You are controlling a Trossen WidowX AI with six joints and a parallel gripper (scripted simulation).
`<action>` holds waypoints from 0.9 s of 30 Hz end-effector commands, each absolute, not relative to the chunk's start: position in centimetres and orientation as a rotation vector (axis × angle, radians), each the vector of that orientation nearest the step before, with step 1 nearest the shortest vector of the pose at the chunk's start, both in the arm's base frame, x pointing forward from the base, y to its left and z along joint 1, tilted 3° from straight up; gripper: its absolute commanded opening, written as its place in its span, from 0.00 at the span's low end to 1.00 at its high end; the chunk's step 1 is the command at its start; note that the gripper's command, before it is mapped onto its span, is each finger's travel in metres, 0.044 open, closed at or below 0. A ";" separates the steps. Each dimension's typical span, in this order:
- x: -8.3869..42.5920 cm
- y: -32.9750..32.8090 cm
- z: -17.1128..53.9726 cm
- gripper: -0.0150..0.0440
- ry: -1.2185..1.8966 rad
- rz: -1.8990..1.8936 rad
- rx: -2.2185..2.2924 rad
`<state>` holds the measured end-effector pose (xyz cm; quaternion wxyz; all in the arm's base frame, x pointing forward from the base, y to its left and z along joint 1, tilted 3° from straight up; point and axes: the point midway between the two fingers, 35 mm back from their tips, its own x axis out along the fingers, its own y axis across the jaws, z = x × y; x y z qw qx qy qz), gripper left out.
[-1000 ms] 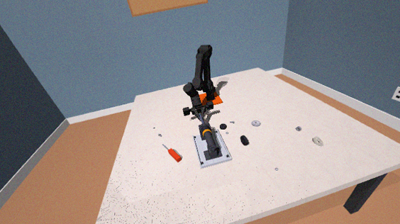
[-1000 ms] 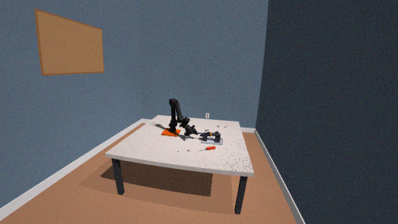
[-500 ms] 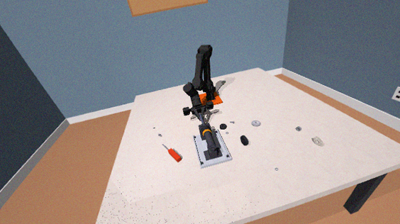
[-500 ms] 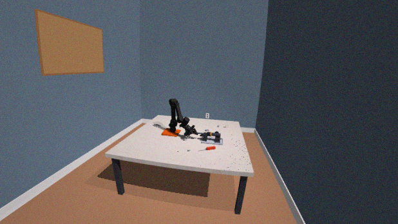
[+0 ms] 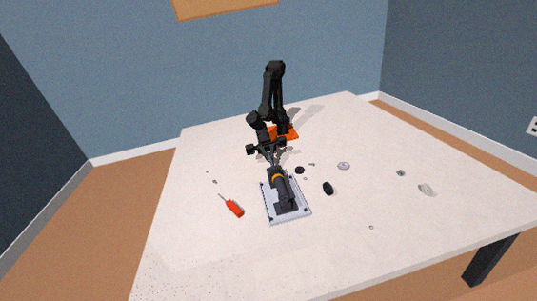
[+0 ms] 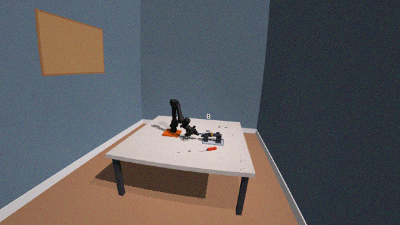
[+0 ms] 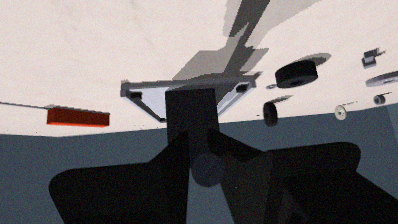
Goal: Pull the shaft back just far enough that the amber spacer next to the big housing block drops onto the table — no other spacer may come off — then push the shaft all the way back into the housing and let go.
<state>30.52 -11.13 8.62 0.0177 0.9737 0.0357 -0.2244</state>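
The fixture's pale base plate (image 5: pixel 267 200) (image 7: pixel 154 97) lies on the table and carries dark blocks. The block nearest me (image 5: pixel 273 170) (image 7: pixel 191 106) stands in front of the fingers. The amber spacer (image 5: pixel 278 177) (image 6: pixel 211 134) shows as a band around the dark shaft line between the blocks, still up on it. The far block (image 5: pixel 287 206) (image 6: pixel 219 138) stands at the other end. My gripper (image 5: pixel 273 164) (image 7: pixel 197 135) is shut on the shaft, whose dark round end (image 7: pixel 207 170) shows between the fingers. The grasp is small and dark; other spacers cannot be told apart.
A red screwdriver (image 5: pixel 234 208) (image 6: pixel 211 149) (image 7: pixel 78 117) lies beside the plate. On its other side lie two black round parts (image 5: pixel 299 169) (image 5: pixel 328 188), a grey disc (image 5: pixel 343 165) and a pale disc (image 5: pixel 426 189). The arm's orange base (image 5: pixel 291 135) (image 6: pixel 168 132) is behind the gripper.
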 end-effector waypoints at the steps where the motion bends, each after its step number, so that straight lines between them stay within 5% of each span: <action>1: 30.4 -11.1 8.6 0.25 0.110 -0.697 3.021; 27: 30.1 -11.2 8.6 0.25 0.110 -0.697 3.021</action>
